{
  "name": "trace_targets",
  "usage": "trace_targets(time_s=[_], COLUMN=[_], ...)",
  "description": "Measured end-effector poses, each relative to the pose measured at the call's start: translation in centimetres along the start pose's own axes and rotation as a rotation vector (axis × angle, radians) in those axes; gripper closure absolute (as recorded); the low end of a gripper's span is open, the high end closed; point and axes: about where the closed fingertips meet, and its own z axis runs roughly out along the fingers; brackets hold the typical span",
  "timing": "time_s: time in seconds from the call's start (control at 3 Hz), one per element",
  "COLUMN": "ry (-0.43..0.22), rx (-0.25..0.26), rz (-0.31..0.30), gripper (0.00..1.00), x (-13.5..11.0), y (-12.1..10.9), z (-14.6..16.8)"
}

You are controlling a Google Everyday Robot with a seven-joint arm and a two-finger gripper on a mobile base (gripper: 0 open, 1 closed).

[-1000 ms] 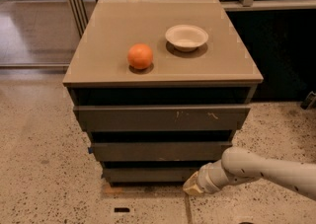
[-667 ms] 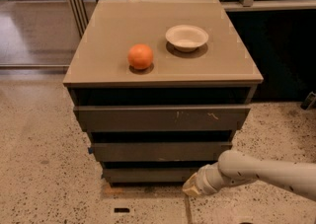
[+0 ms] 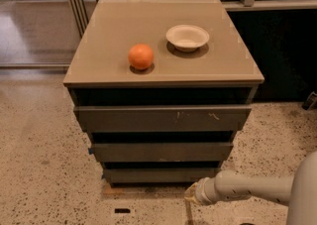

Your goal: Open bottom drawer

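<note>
- Bottom drawer (image 3: 161,174): lowest of three stacked fronts in the cabinet (image 3: 81,97), plain dark grey-brown, no handle, narrowest of the three, close above the floor (image 3: 39,169).
- Tool (image 3: 191,198): low at near right, just in front of and slightly below the right end of the bottom drawer's front, pointing left toward it.
- Very close to the lower right corner of that front; touching or just apart, cannot tell.
- State of the tool: cannot tell, tip seen only as a pale, yellowish blur against the speckled floor.
- Arm (image 3: 247,189): pale and tubular, reaching in from the right edge, roughly level, cut off by the frame at lower right.
- Middle drawer (image 3: 161,151): directly above the bottom drawer, with a small blue tab (image 3: 91,150) at its left end.
- Top drawer (image 3: 162,118): widest front, pale scratch marks right of centre, a dark gap above it under the surface (image 3: 114,45).
- On the surface: an orange (image 3: 141,56) near the front, left of centre; a shallow white bowl (image 3: 187,36) farther back and to the right, well apart from the orange.
- Hard to make out: how far the bottom drawer stands out from the cabinet body, its lower edge in shadow; a thin brown streak below the tool, not identifiable.
- Cut off: the far background beyond the cabinet, only dark panels and rails visible.
</note>
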Motion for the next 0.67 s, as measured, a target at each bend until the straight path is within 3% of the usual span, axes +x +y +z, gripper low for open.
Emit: trace_targets(time_s=[0.33,0.67], ry=[-0.005,-0.01], rx=[-0.004,-0.002], rz=[0.006,-0.004], gripper=[0.82,0.51], x=[0.47,0.59], y=[0.32,0.16], z=[1.07,1.2])
